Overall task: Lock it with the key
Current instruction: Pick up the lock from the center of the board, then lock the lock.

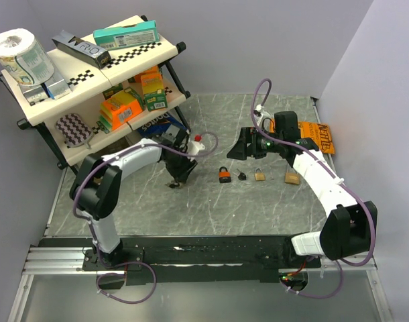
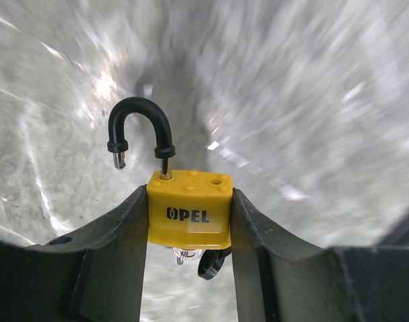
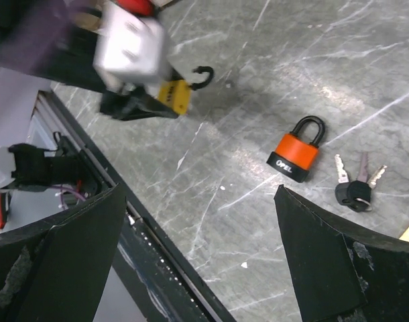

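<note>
My left gripper (image 2: 190, 221) is shut on a yellow OPEL padlock (image 2: 190, 209). Its black shackle (image 2: 141, 131) is swung open, and a black-headed key (image 2: 212, 263) sticks out under the body. The same padlock shows in the right wrist view (image 3: 176, 96) and the left gripper in the top view (image 1: 180, 176). My right gripper (image 1: 239, 145) is open and empty, hovering above the table. An orange padlock (image 3: 296, 152) with shut shackle lies on the table, also in the top view (image 1: 224, 174). A bunch of keys (image 3: 355, 184) lies beside it.
Two brass padlocks (image 1: 259, 175) (image 1: 291, 178) lie right of the keys. A shelf rack (image 1: 90, 80) with boxes and a paper roll stands back left. An orange packet (image 1: 326, 139) lies at the right wall. A black rail (image 1: 211, 251) runs along the near edge.
</note>
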Motion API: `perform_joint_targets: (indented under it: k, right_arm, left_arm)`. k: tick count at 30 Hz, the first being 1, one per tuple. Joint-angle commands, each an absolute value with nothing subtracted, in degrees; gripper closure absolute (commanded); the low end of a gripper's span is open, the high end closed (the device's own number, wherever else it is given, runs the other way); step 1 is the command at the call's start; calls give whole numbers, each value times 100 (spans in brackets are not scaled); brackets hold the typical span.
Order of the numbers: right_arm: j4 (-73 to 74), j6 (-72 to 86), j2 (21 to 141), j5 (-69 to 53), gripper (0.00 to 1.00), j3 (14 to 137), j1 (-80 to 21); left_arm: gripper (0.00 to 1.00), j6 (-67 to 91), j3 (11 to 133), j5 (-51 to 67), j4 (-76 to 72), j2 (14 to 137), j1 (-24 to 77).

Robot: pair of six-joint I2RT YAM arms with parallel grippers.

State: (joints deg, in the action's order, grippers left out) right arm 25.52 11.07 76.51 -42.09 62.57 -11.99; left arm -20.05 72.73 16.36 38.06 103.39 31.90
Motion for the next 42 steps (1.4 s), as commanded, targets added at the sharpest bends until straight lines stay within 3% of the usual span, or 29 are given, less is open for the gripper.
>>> perform_joint_targets:
  k: [1, 7, 13, 25, 42]
  right_arm:
    - [2294, 1151, 7392, -3956, 0, 6354, -1160]
    - [2119, 1283, 7365, -3744, 0, 6425, -1222]
    - [1452, 1756, 7304, -3682, 0, 6232, -1485]
    - [1055, 1907, 7559, -3771, 0, 6196, -2311]
    - [1169, 2382, 8358, -1767, 4, 7233, -2918]
  left_arm:
    - [99, 142, 7814, 2521, 3412, 9528, 3155]
    - [99, 3200, 7717, 1593, 2514, 8719, 3164]
    - [98, 4946, 7769, 791, 2153, 8437, 3260]
    - [98, 5985, 8156, 536, 2364, 8763, 3331]
    - [93, 7416, 8104, 1107, 2101, 8903, 3357]
